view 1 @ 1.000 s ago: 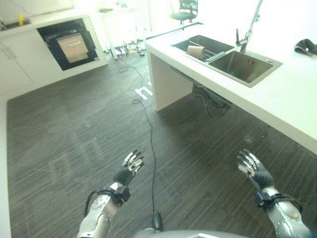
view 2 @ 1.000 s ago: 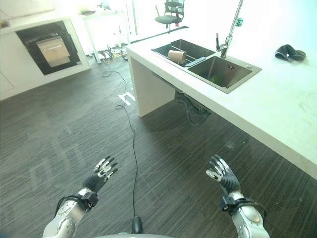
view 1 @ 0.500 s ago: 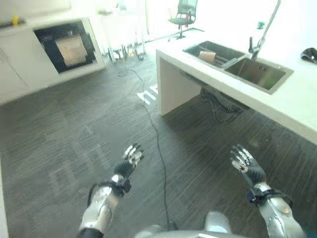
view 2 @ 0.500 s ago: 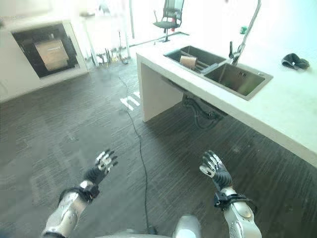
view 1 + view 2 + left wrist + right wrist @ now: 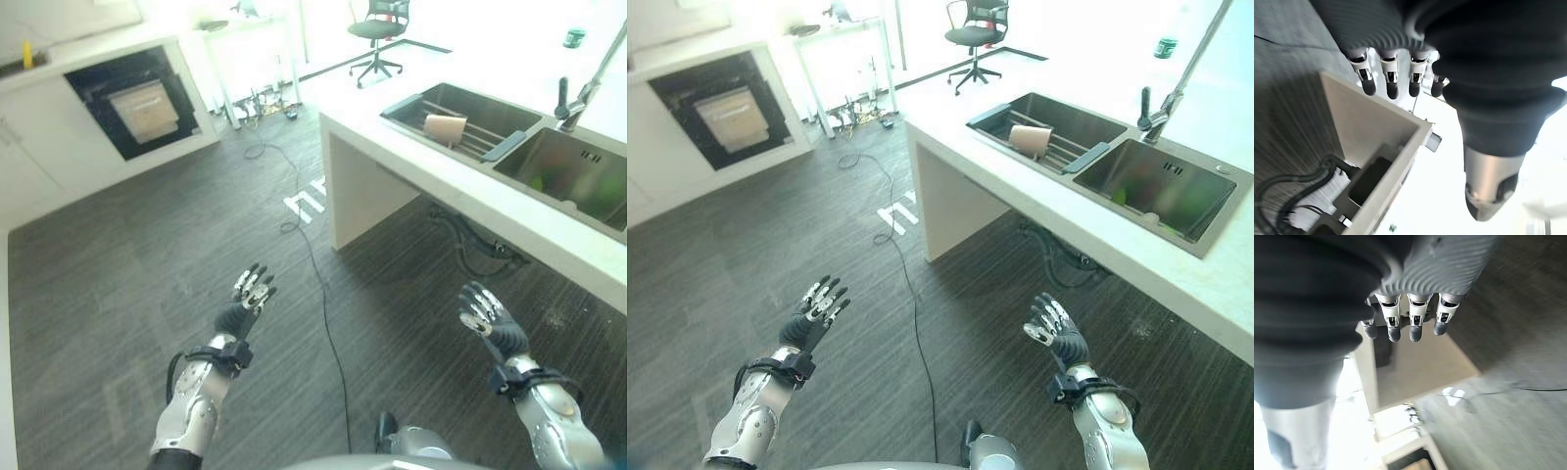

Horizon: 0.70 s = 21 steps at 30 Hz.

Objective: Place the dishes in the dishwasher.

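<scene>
Tan cup (image 5: 1031, 140) lies on its side on the sink rack at the counter's (image 5: 950, 117) end; left hand (image 5: 815, 311) and right hand (image 5: 1054, 331), fingers spread and empty, hover over the floor, well short of it, likely for approach.

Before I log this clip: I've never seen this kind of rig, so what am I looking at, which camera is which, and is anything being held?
A two-legged humanoid robot looks down from a head camera with two eyes; two more cameras sit on its wrists, looking along the fingers. Its left hand and right hand are raised over the dark floor, fingers straight, holding nothing. Ahead to the right stands a white counter with a double sink; a tan cup lies on its side on the rack in the left basin. Far left, the dishwasher sits in the white cabinets. An office chair stands beyond.
</scene>
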Available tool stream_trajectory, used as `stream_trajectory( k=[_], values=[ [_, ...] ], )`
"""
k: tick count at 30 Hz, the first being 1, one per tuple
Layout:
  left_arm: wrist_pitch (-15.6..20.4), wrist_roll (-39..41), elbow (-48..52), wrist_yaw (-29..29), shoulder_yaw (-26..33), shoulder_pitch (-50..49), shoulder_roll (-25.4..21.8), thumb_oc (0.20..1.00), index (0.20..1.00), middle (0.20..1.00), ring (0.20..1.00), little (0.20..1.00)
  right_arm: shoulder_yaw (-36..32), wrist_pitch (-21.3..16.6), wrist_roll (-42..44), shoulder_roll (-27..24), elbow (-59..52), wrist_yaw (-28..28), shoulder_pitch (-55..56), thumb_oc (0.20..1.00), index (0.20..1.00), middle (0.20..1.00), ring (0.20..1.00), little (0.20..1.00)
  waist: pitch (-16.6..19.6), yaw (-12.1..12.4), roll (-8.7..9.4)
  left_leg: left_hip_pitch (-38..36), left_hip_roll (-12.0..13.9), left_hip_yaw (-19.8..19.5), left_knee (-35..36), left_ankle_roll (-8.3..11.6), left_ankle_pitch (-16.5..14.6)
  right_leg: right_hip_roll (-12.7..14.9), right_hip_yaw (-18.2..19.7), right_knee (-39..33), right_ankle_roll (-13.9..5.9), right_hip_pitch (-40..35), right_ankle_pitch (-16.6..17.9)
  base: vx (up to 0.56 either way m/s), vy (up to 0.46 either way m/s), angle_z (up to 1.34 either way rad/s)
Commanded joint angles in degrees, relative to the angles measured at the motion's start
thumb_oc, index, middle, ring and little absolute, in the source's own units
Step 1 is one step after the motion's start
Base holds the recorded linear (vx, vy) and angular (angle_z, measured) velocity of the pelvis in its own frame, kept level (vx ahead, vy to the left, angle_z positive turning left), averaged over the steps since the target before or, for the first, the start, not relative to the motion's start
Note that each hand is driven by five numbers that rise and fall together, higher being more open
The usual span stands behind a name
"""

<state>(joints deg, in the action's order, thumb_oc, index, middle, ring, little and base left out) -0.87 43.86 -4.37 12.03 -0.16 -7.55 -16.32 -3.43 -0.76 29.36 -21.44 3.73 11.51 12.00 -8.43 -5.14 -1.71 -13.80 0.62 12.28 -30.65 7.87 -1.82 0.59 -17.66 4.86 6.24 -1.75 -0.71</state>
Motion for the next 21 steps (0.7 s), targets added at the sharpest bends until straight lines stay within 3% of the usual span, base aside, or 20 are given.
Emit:
stream_trajectory(
  k=[1,2,3,6,7,9,11,12,14,16,21],
  values=[
    [4.1,2.5,3.8,0.8,-1.2,-0.4,-1.5,1.000,1.000,1.000,1.000,1.000,-3.2,-4.7,-0.7,-2.5,-1.1,1.4,-1.1,1.000,1.000,1.000,1.000,1.000,0.2,-1.4,4.50,10.2,4.3,-1.8,-6.1,-0.75,9.0,1.6,4.0,-3.8,-5.16,-1.2,2.6,0.39,-0.178,-0.84],
    [4.1,2.8,4.1,1.2,-1.0,-0.7,-1.3,1.000,1.000,1.000,1.000,1.000,-3.8,-5.3,-1.0,-3.3,-1.4,1.1,-1.1,1.000,1.000,1.000,1.000,1.000,0.0,-1.1,5.08,13.1,4.8,-3.2,-9.0,-1.18,9.2,1.8,5.4,-3.6,-4.68,-1.9,2.4,0.38,-0.085,-1.17],
    [4.5,3.2,5.0,1.9,-0.4,-0.9,-1.6,1.000,1.000,1.000,1.000,1.000,-4.9,-5.5,0.3,-4.4,-2.8,0.9,-1.1,1.000,1.000,1.000,1.000,1.000,-0.8,-0.2,5.69,17.8,6.2,-3.7,-7.8,-2.96,7.5,1.7,7.6,-3.5,-4.64,-3.2,1.7,0.42,-0.016,-1.47],
    [5.6,3.9,8.0,4.6,1.2,-2.3,-2.1,1.000,1.000,1.000,1.000,1.000,-6.7,-5.6,1.7,-5.7,-6.1,1.9,-1.8,1.000,1.000,1.000,1.000,1.000,-1.3,0.6,5.52,15.7,8.6,-2.4,8.6,-3.43,8.2,0.9,11.4,-3.6,-5.62,-4.6,0.3,0.55,0.260,-1.39],
    [10.1,5.9,11.9,7.0,2.8,-2.7,-2.7,1.000,1.000,1.000,1.000,1.000,-7.8,-5.2,2.2,-7.4,-10.6,3.3,-3.6,1.000,1.000,1.000,1.000,1.000,-1.4,2.7,3.34,15.9,9.9,-10.9,35.6,-1.16,15.0,-0.2,17.1,-5.2,-7.64,-7.6,-1.4,0.77,0.572,-1.58],
    [13.6,6.6,15.0,9.1,3.8,-2.6,-2.6,1.000,1.000,1.000,1.000,1.000,-8.6,-5.7,4.2,-8.4,-12.8,5.1,-4.3,1.000,1.000,1.000,1.000,1.000,-1.2,3.7,3.29,18.5,10.0,-14.3,35.6,-0.80,16.0,0.2,19.3,-5.5,-7.83,-9.7,-2.7,0.57,0.432,-1.45],
    [16.2,7.4,17.8,11.8,5.0,-1.9,-2.8,1.000,1.000,1.000,1.000,1.000,-9.4,-5.4,6.3,-9.4,-15.0,6.2,-4.8,1.000,1.000,1.000,1.000,1.000,-0.8,4.3,3.29,18.7,10.0,-14.4,35.4,-1.06,15.7,1.5,19.6,-5.7,-8.51,-11.6,-3.9,0.46,0.441,-1.19],
    [18.9,10.6,22.8,16.1,7.6,0.9,-4.7,1.000,1.000,1.000,1.000,1.000,-9.9,-4.7,9.2,-9.9,-19.6,7.6,-6.0,1.000,1.000,1.000,1.000,1.000,0.3,4.6,3.11,16.8,8.6,-14.1,34.6,-2.14,10.2,5.2,18.2,-4.1,-10.82,-12.2,-5.3,0.56,0.650,-0.79],
    [19.9,13.5,26.3,20.0,9.8,3.6,-6.0,1.000,1.000,1.000,1.000,1.000,-12.4,-4.4,12.9,-9.5,-23.8,8.5,-5.2,1.000,1.000,1.000,1.000,1.000,0.8,4.5,3.02,17.0,7.4,-13.2,32.1,-3.09,8.0,7.1,17.7,-2.2,-12.41,-12.2,-5.6,0.40,0.511,-1.13],
    [20.7,16.7,28.4,22.0,11.9,8.0,-9.0,1.000,1.000,1.000,1.000,1.000,-14.8,-5.9,16.0,-7.4,-28.0,9.3,-4.6,1.000,1.000,1.000,1.000,1.000,2.2,3.8,3.91,15.1,5.4,-12.4,33.1,-4.41,7.0,10.0,15.6,1.3,-15.00,-9.8,-1.2,0.35,0.413,-1.12],
    [22.4,17.7,30.2,21.3,18.2,8.2,-12.7,1.000,1.000,1.000,1.000,1.000,-17.4,-6.0,15.6,-5.5,-30.7,10.1,-4.6,1.000,1.000,1.000,1.000,1.000,3.7,3.8,3.17,10.0,2.1,-11.3,35.6,-6.58,4.7,11.9,11.1,9.0,-14.58,-4.4,3.4,0.25,0.316,-0.10]
  ],
)
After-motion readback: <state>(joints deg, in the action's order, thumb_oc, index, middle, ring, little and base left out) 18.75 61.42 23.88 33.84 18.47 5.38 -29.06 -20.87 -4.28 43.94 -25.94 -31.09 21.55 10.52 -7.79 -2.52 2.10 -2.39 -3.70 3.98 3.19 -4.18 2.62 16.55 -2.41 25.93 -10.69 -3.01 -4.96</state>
